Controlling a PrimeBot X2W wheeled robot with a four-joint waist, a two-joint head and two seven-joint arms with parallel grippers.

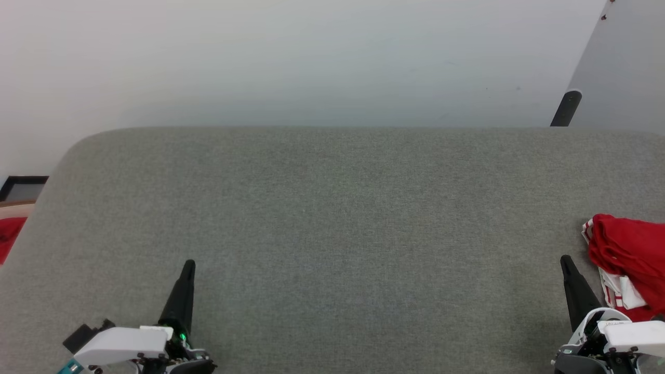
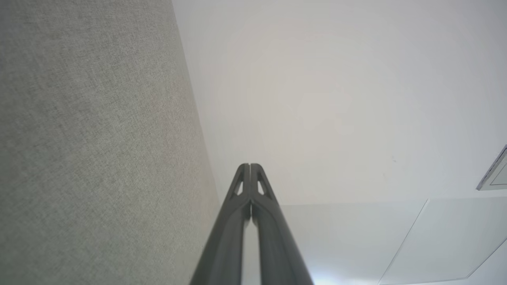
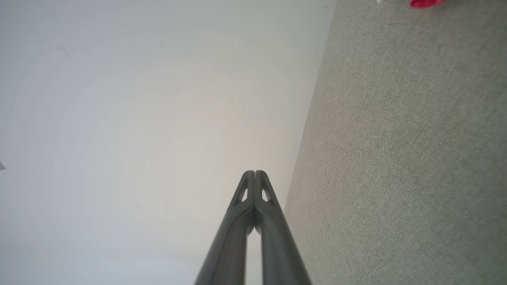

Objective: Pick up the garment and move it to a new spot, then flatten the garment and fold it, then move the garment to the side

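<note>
The garment [image 1: 628, 254] lies in a bunched heap at the right edge of the table [image 1: 332, 208], near the front, and part of it runs out of the head view. It is red, with bits of white and striped trim poking out low down. I think it is light and very soft, so it will flop and hang when lifted, and it will not break. The cloth looks smooth (a bit slippery, I would guess), so a pinch on one thin layer may slide off. A good place to take hold may be the top fold on the heap's left side, or the striped trim, where the cloth looks thicker. It is so crumpled that I cannot tell where the collar or sleeves are. The right end effector [image 1: 566, 261] is closed on nothing, its fingers pressed together, just beside the garment but not touching it. The left end effector [image 1: 188, 266] is closed and empty too, well apart from the garment, near the front left of the table. I see no box or basket here. A red scrap [image 1: 8, 236] sits past the table's left edge.
</note>
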